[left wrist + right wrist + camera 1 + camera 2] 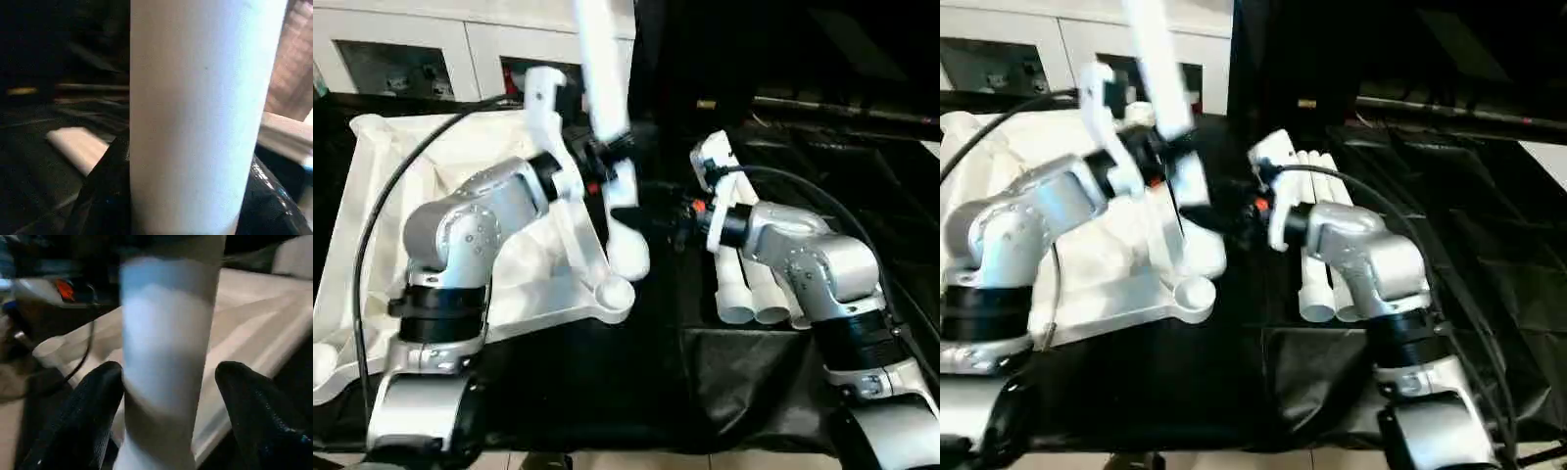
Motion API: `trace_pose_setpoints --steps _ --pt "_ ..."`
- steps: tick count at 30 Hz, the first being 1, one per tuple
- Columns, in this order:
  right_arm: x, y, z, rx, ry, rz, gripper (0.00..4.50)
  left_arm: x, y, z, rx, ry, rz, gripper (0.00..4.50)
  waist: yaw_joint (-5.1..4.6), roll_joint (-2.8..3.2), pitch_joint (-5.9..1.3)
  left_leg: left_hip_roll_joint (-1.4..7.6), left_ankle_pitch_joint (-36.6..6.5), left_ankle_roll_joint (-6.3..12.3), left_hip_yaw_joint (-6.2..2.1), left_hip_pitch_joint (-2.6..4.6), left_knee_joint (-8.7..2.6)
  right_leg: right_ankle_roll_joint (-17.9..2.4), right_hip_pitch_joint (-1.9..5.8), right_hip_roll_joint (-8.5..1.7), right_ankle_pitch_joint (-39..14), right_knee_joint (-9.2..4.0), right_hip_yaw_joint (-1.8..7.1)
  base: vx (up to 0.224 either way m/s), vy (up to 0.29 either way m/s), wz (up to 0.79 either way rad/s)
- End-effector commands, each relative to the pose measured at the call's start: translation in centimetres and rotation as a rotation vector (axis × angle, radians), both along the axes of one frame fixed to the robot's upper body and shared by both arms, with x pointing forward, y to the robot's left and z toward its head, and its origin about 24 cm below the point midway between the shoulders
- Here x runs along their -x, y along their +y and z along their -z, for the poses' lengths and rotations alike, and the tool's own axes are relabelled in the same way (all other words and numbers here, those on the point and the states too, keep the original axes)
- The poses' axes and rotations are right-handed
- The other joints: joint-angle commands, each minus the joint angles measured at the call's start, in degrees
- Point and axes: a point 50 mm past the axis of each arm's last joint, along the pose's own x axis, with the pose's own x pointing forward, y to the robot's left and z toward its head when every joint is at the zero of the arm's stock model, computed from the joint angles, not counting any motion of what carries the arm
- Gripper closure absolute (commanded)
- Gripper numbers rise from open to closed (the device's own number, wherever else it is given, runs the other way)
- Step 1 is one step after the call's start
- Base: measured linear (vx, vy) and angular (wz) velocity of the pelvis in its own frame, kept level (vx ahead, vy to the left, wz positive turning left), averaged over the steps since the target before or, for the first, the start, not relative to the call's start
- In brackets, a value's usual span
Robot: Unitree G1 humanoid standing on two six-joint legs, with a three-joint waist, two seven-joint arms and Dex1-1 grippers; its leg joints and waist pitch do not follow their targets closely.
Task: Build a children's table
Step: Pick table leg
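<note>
The white tabletop (pixel 372 225) lies underside up on the left, one round corner socket (pixel 613 292) toward the middle. A long white leg (pixel 605 88) stands almost upright, and its lower end (pixel 628 257) hangs just above and beside that socket. My left gripper (pixel 607 155) is shut on the leg (pixel 195 117) at mid-height. Lower down, my right gripper (pixel 643 217) reaches in from the right. Its fingers (pixel 93 416) straddle the leg (pixel 166 357) with the jaws open and a small gap on one side. Three more legs (pixel 752 289) lie side by side on the right.
A black cloth (pixel 607 382) covers the work surface. A white cabinet with glass doors (pixel 401 49) stands at the back left. A black cable (pixel 382 215) loops over the tabletop beside my left arm, and another arcs over my right forearm (pixel 803 186).
</note>
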Motion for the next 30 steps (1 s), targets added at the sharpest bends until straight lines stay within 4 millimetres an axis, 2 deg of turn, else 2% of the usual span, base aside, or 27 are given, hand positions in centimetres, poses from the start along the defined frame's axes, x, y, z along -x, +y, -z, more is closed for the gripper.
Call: trace_pose_setpoints --steps 1,3,5,7,9,19,21,22,24,25,27,28,30 --pt "0.7 0.0 0.1 0.012 0.013 -0.053 1.14 1.0 -0.9 -0.9 0.019 -0.043 0.113 2.62 0.01 0.43 -4.07 3.67 -8.37 -2.31 -1.25 1.79 -3.84 -8.39 2.39 -6.00 -5.21 -4.45 3.38 0.000 0.000 0.00" --pt "1.1 0.2 0.3 0.020 0.028 -0.083 1.14 1.3 -1.0 -1.5 0.056 -0.055 0.154 2.62 0.04 0.49 -4.12 3.58 -8.02 -2.27 -1.20 1.78 -3.75 -8.90 2.47 -6.03 -4.49 -4.41 3.36 0.000 0.000 0.00" --pt "1.3 0.2 0.3 0.021 0.035 -0.091 1.42 1.5 -1.0 -1.8 0.073 -0.063 0.177 2.62 0.06 0.28 -4.12 3.46 -8.03 -2.25 -1.18 1.64 -3.72 -8.83 2.60 -6.00 -4.75 -4.44 3.36 0.000 0.000 0.00" --pt "1.4 0.2 0.3 0.018 0.047 -0.094 1.49 1.8 -1.0 -1.9 0.094 -0.070 0.205 2.62 0.03 0.26 -4.14 3.45 -7.93 -2.17 -1.19 1.65 -3.68 -8.55 2.58 -5.97 -5.19 -4.52 3.38 0.000 0.000 0.00" --pt "1.5 0.2 0.4 0.015 0.054 -0.097 1.81 1.9 -1.0 -1.9 0.103 -0.070 0.215 2.62 -0.01 0.20 -4.12 3.45 -8.09 -2.12 -1.22 1.63 -3.71 -8.27 2.59 -5.98 -5.80 -4.56 3.39 0.000 0.000 0.00" --pt "1.7 0.4 0.5 0.008 0.066 -0.104 2.44 1.7 -0.6 -1.5 0.107 -0.043 0.194 2.62 0.11 0.07 -4.15 3.50 -7.48 -2.32 -1.23 1.64 -3.70 -7.80 2.54 -5.97 -5.65 -4.47 3.37 0.000 0.000 0.00" --pt "1.6 0.5 0.5 0.008 0.065 -0.097 2.50 1.6 -0.6 -1.5 0.115 -0.024 0.181 2.07 0.09 0.15 -4.16 3.47 -7.55 -2.47 -1.25 1.66 -3.69 -7.90 2.48 -5.89 -5.65 -4.39 3.31 0.000 0.000 0.00" --pt "1.5 0.5 0.5 0.012 0.055 -0.082 2.51 0.9 -0.5 -1.5 0.130 -0.001 0.112 1.94 0.09 0.18 -4.20 3.43 -7.53 -2.54 -1.22 1.62 -3.61 -8.07 2.55 -6.00 -5.31 -4.41 3.36 0.000 0.000 0.00" --pt "1.2 0.6 0.6 0.019 0.040 -0.043 2.53 0.2 -0.4 -1.4 0.124 0.010 0.047 1.94 0.14 -0.01 -4.17 3.46 -7.47 -2.61 -1.23 1.67 -3.62 -8.13 2.50 -5.94 -5.24 -4.48 3.35 0.000 0.000 0.00" --pt "0.8 0.7 0.6 0.025 0.023 -0.004 2.55 -0.2 -0.3 -1.2 0.110 0.009 -0.010 1.61 0.14 -0.02 -4.24 3.41 -7.34 -2.72 -1.22 1.62 -3.61 -7.94 2.52 -5.96 -5.21 -4.46 3.35 0.000 0.000 0.00" --pt "-0.3 1.0 1.0 0.098 -0.048 0.141 2.55 -1.5 -0.1 -0.4 0.032 0.026 -0.188 1.51 -0.04 0.06 -4.17 3.62 -7.42 -3.61 -1.35 1.64 -3.78 -7.13 2.21 -5.92 -5.55 -4.57 3.41 0.000 0.000 0.00" --pt "-0.6 1.2 1.1 0.122 -0.070 0.178 2.56 -1.8 0.0 -0.2 0.012 0.036 -0.233 1.49 -0.17 -0.04 -4.20 3.49 -8.15 -4.32 -1.40 1.79 -3.86 -6.55 2.32 -5.93 -6.76 -4.64 3.33 0.000 0.000 0.00" --pt "-0.9 1.9 1.1 0.143 -0.112 0.241 2.56 -2.5 0.0 0.3 -0.029 0.049 -0.346 1.49 -0.23 -0.18 -4.21 3.53 -8.09 -4.58 -1.48 1.63 -3.91 -5.91 2.51 -6.05 -6.68 -4.58 3.43 0.000 0.000 0.00"
